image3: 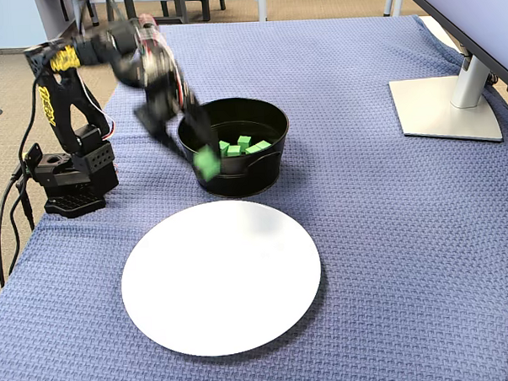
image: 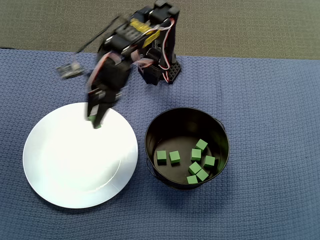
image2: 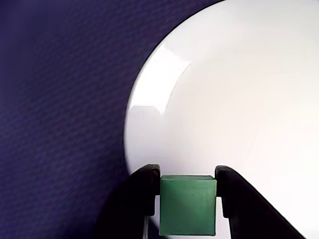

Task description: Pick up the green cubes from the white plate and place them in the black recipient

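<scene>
Arm raised, blurred; claw [image2: 188, 191] apparently clamped, fingers [image2: 144, 191] pointing down.

Blue cloth-covered table [image3: 391, 235] bears white plate [image3: 222, 280], black recipient [image3: 236, 170], monitor stand [image3: 444, 106]

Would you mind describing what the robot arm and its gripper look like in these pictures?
The arm is black throughout, with a yellow part near its shoulder and thin red and white wires looping between the joints. It stands on a blocky black base, and black cables trail from that base off the table's edge. The gripper has two smooth, rounded black fingers.
</scene>
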